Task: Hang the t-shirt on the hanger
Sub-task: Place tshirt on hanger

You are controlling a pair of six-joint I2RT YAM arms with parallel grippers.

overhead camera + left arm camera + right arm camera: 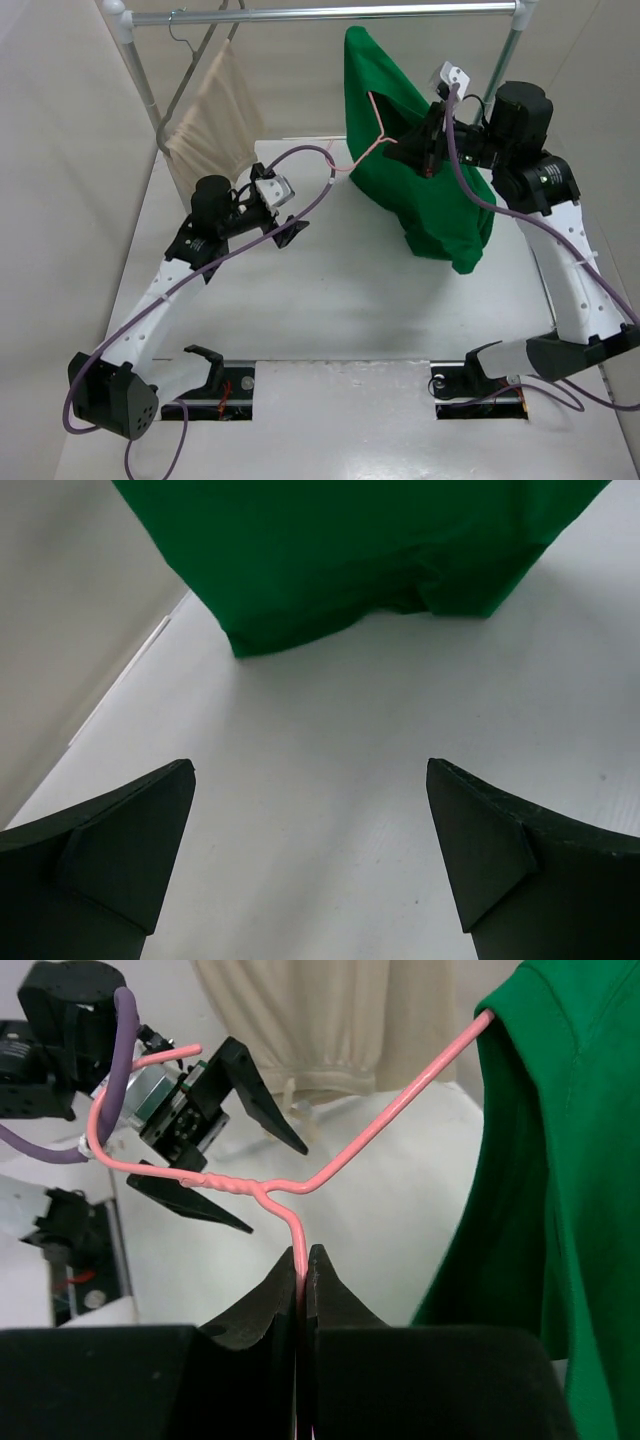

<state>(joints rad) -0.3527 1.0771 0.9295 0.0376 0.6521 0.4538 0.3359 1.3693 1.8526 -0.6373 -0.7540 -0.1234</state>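
The green t-shirt (420, 150) hangs on the pink wire hanger (372, 135), held up above the table at the back right; its hem hangs clear of the table. My right gripper (432, 140) is shut on the hanger (290, 1188), pinching one wire arm just below the twisted neck (303, 1255); the other arm runs up into the shirt (560, 1190). My left gripper (283, 222) is open and empty, well above the table left of the shirt. The left wrist view shows the shirt's hem (340, 570) ahead of its spread fingers (140, 830).
A beige cloth (212, 125) hangs on a grey hanger from the rack bar (330, 13) at the back left. The rack's uprights (140, 80) stand at both back corners. Walls close in on the left and right of the white table (330, 290).
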